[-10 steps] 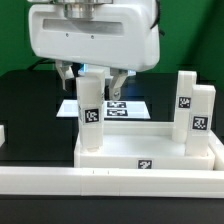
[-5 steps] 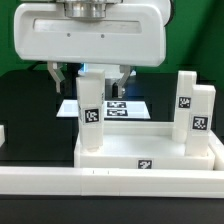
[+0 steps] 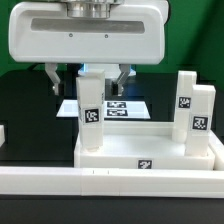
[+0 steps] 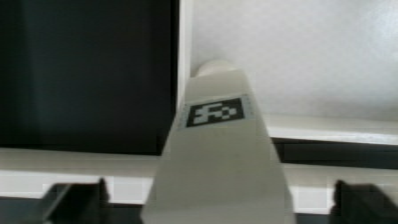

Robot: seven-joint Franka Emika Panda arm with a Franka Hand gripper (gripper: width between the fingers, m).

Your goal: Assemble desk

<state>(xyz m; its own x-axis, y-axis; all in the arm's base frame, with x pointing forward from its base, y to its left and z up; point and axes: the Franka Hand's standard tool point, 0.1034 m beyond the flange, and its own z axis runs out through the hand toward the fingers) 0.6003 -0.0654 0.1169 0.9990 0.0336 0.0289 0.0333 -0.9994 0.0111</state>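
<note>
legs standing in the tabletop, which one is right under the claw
The leg in the corner at the exterior view's left; it stands between the fingers of the claw. Of the other three legs, two stand at that view's right, away from it, and one right behind this leg.

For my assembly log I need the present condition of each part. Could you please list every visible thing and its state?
Gripper: open, fingers either side of a leg, not clamping it.
Leg under the gripper: upright in the tabletop's corner.
Two legs on the exterior view's right, and one right behind the leg under the gripper: upright in the tabletop.
Tabletop: flat on the table, rim up.
Marker board: flat behind the tabletop.
</note>
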